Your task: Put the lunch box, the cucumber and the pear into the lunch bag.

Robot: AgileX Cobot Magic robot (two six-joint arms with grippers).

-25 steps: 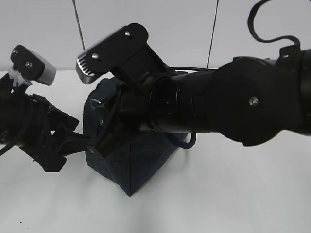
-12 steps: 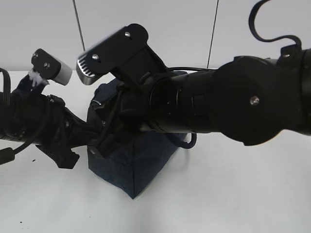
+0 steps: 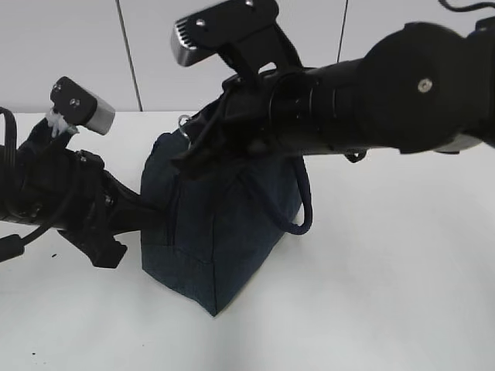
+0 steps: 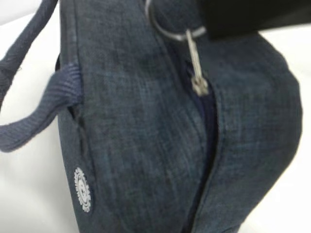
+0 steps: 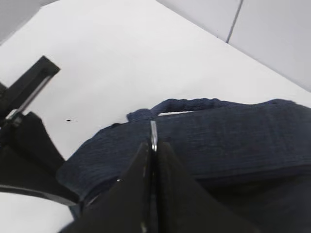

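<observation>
My right hand [image 5: 151,145] has risen since a moment ago, its fingers pinched shut on the silver ring pull [image 5: 153,133], drawing the zipper along the lunch bag [image 3: 220,232] on the tabletop [image 3: 371,294]. My left hand [image 3: 147,216] presses against the bag's side; its fingers are shut. The bag's contents are hidden; no lunch box, cucumber or pear shows.

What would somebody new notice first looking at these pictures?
The dark navy lunch bag standing mid-table, with the big black right arm reaching across above it. The right gripper is pinched shut on the silver ring pull at the bag's top, while the left gripper presses against the bag's left side.
</observation>
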